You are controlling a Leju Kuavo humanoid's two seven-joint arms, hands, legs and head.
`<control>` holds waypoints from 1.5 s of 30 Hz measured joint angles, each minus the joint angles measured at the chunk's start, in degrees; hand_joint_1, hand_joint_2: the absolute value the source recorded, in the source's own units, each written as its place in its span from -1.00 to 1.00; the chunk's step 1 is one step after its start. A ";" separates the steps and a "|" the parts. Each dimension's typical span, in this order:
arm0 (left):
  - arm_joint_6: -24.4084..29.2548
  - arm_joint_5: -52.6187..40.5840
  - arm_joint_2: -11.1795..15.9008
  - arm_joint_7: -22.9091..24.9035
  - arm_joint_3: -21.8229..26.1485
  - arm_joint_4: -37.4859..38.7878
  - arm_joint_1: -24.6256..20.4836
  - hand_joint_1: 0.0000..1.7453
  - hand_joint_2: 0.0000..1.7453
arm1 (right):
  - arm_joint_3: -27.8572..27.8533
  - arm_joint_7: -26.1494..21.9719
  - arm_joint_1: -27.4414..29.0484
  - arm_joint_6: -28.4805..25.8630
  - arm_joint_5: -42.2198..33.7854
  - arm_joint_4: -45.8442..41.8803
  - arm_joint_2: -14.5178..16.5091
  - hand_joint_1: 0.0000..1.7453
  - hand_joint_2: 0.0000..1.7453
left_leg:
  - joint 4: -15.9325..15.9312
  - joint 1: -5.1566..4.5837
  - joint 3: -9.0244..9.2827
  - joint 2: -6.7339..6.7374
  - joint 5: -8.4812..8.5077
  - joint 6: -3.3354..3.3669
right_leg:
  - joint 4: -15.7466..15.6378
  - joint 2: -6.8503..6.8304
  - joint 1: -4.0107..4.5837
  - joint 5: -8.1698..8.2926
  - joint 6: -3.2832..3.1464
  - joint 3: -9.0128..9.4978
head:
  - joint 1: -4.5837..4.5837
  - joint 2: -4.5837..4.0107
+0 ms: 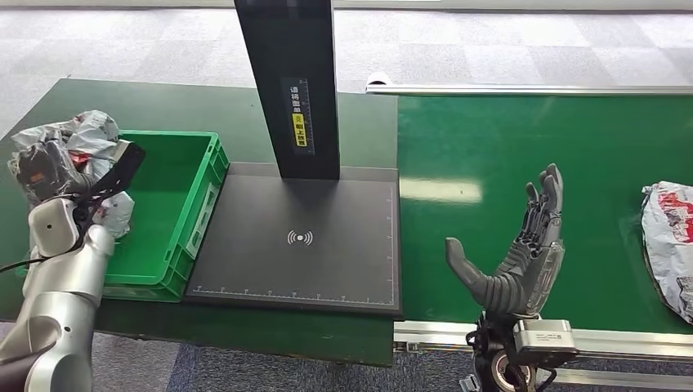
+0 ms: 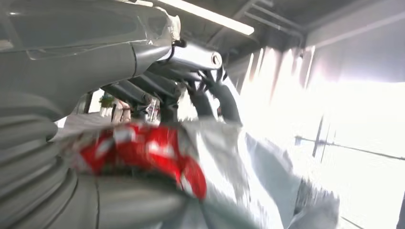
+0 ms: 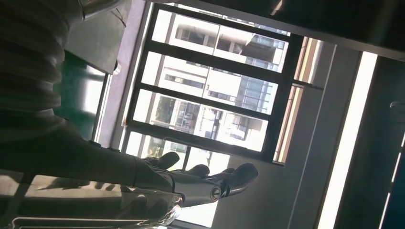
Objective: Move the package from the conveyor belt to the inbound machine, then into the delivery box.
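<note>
1. Where it hangs above the left rim of the green delivery box (image 1: 200, 192), the grey-and-red package (image 1: 78, 135) is gripped in the left hand (image 1: 49, 167).
2. Right hand (image 1: 523, 245): fingers spread wide, holding nothing, over the green conveyor belt (image 1: 507, 147).
3. Second package (image 1: 670, 241): lying on the belt, right edge.
4. Inbound machine (image 1: 302, 245): dark plate between box and belt.

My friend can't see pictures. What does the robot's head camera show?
The robot's left hand holds a crumpled grey and red package over the left edge of a green box. Its right hand is open, fingers up, above the green belt, where another package lies at the right. A dark scanner plate sits between.
</note>
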 joint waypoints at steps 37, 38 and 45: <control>-38.69 91.23 -18.65 -30.75 -26.35 -40.30 44.44 -1.00 1.00 | -2.51 6.07 -1.58 11.08 -2.50 29.95 1.36 -1.00 1.00 | 0.00 -0.02 -0.01 -0.06 -0.22 0.10 | -0.06 -0.06 -0.04 -0.11 0.09 0.03 | -0.01 0.00; -38.15 90.63 -18.94 -30.73 -26.83 -40.63 44.78 -1.00 1.00 | -2.50 5.85 -1.53 11.07 -2.69 31.33 1.64 -1.00 1.00 | 0.00 -0.02 -0.01 -0.06 -0.22 0.10 | -0.06 -0.05 -0.03 -0.11 0.09 0.03 | -0.02 0.00; -36.87 88.15 -19.95 -29.91 -27.75 -42.43 46.47 -1.00 1.00 | -2.57 3.88 -0.36 10.28 -3.61 35.10 2.95 -1.00 1.00 | -0.01 -0.01 -0.02 -0.05 -0.22 0.09 | -0.06 -0.05 -0.02 -0.12 0.09 0.02 | -0.01 0.00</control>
